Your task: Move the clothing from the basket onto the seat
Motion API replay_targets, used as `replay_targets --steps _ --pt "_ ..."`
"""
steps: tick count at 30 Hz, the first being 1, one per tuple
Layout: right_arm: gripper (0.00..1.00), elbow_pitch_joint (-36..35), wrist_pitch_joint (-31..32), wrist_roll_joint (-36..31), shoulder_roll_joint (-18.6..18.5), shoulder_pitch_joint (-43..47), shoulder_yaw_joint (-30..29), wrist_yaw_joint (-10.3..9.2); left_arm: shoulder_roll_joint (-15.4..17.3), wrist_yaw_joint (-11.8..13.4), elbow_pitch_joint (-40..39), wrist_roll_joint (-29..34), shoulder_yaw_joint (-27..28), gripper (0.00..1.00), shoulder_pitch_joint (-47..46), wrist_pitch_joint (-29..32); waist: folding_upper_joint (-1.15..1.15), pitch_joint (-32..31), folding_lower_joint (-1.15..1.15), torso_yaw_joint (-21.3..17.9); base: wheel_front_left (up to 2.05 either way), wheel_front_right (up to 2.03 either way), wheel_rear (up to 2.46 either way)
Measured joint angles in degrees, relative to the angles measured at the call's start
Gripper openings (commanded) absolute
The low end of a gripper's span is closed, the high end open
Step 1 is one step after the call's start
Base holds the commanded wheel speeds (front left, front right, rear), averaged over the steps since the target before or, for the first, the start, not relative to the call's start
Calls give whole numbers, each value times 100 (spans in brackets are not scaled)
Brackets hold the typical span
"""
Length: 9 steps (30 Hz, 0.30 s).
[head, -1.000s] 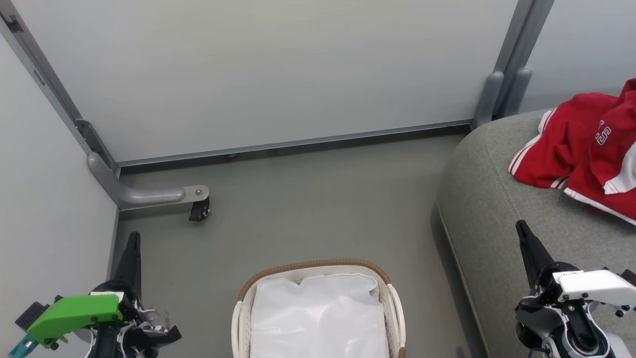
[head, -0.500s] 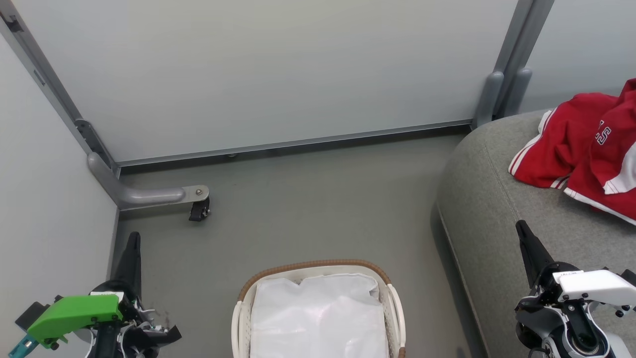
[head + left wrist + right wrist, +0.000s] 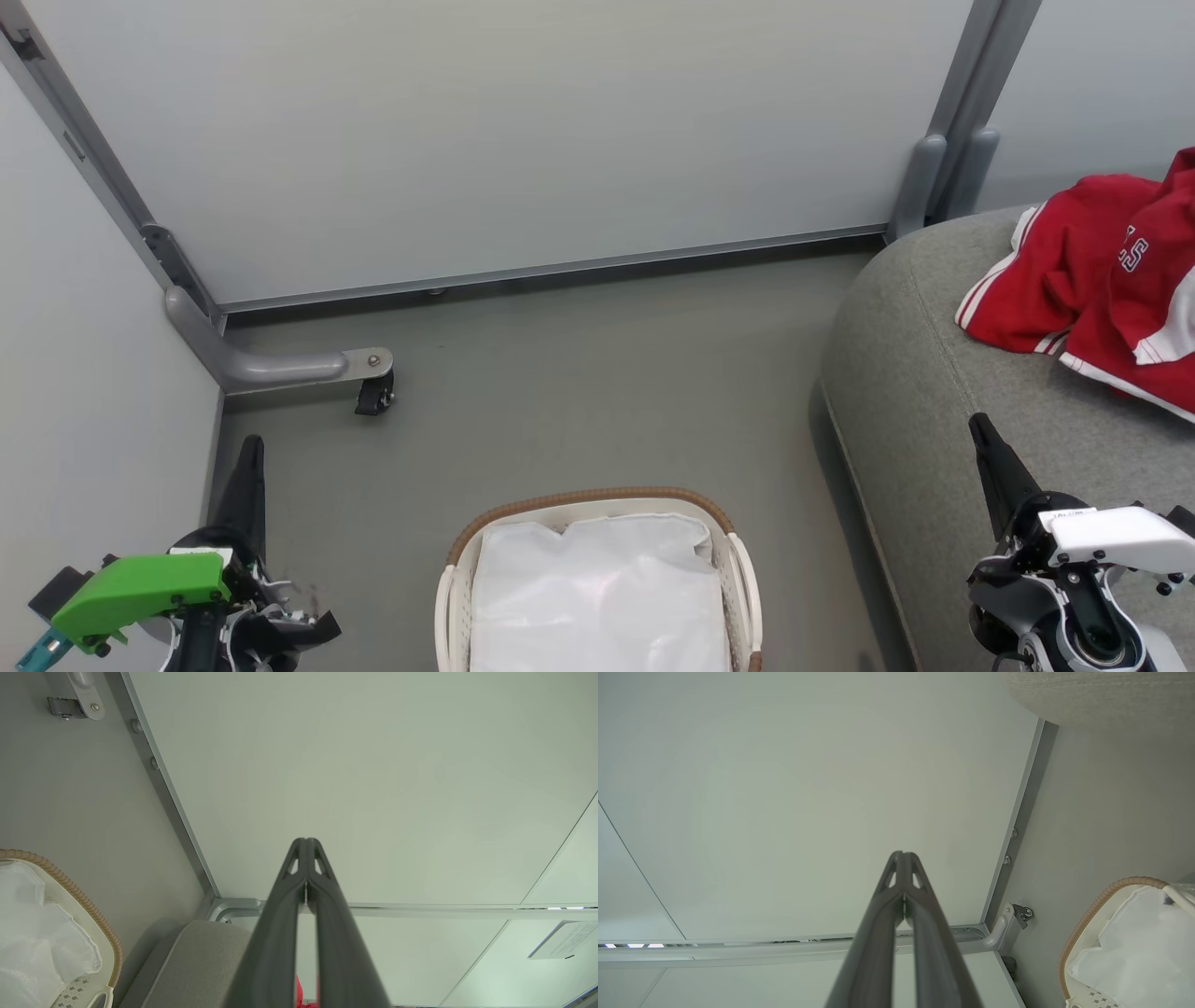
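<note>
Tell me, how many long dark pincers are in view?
2. The left gripper sits at the head view's lower left, over the floor; the right gripper at its lower right, over the seat; both shut.

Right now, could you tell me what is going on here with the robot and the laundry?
The red sports garments lie in a heap on the grey seat cushion. The laundry basket on the floor has its white liner showing, with no red visible in it. The left hand and the right hand are both shut on nothing, one at each side of the basket. The move looks done.
</note>
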Motion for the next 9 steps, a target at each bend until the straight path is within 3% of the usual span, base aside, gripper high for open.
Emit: replay_targets --steps 9 --pt "0 0 0 0 0 0 0 0 0 0 0 0 0 0 0 0 0 0 0 0 0 0 0"
